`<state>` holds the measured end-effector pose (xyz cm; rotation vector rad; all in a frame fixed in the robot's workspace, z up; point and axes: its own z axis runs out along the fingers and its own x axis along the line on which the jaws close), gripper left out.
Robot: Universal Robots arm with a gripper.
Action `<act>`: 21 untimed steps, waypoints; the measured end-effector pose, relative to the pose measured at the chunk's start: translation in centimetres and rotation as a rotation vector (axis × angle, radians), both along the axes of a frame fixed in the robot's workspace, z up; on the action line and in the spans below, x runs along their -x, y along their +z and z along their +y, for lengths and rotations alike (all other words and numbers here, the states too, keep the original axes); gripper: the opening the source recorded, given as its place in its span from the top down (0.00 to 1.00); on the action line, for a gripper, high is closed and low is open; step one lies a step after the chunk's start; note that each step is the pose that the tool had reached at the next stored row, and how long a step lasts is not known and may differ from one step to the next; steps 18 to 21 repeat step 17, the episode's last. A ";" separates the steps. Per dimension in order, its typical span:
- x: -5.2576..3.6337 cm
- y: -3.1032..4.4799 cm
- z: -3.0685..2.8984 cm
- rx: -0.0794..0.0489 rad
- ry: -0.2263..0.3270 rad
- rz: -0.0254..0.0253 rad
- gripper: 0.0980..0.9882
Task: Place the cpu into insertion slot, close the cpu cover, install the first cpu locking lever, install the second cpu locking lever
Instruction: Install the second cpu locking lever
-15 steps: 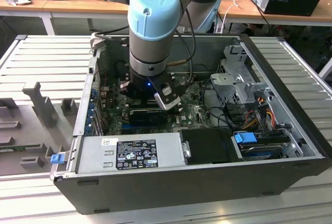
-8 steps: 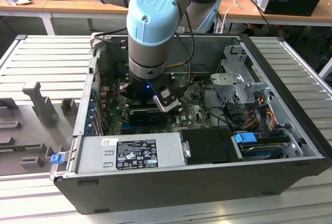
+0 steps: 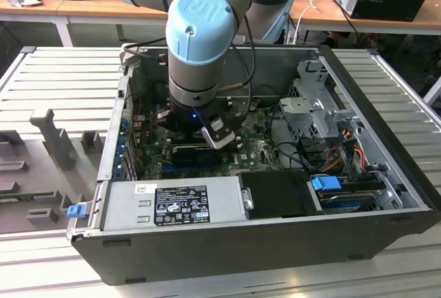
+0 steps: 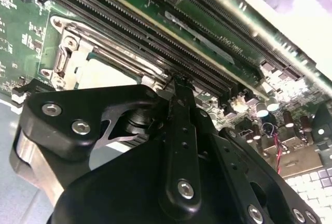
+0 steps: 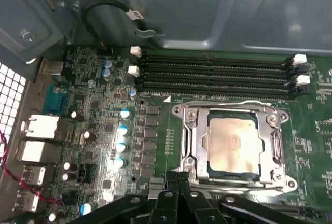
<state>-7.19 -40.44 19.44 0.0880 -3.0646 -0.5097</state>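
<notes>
Cpu (image 5: pixel 232 143) under closed cpu cover (image 5: pixel 193 140)

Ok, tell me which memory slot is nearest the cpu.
In the first wrist view, the lowest of the four long black memory slots, directly bordering the cpu cover framing the cpu.

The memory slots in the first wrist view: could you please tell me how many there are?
4 memory slots, long, black and parallel, lie stacked one beside another between the case wall and the cpu socket; white latches show at their ends.

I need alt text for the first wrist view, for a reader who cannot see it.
A tan, square metal-topped cpu lies in the silvery metal-framed insertion slot on a green motherboard. Four long black memory slots run beside the slot, and the black gripper sits at its edge.
</notes>
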 end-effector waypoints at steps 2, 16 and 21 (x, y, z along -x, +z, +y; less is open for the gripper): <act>0.21 -0.06 0.08 -0.001 0.000 0.0001 0.99; 0.29 3.26 0.09 -0.003 0.000 0.0000 0.99; 0.29 3.27 0.09 -0.003 0.000 0.0001 0.99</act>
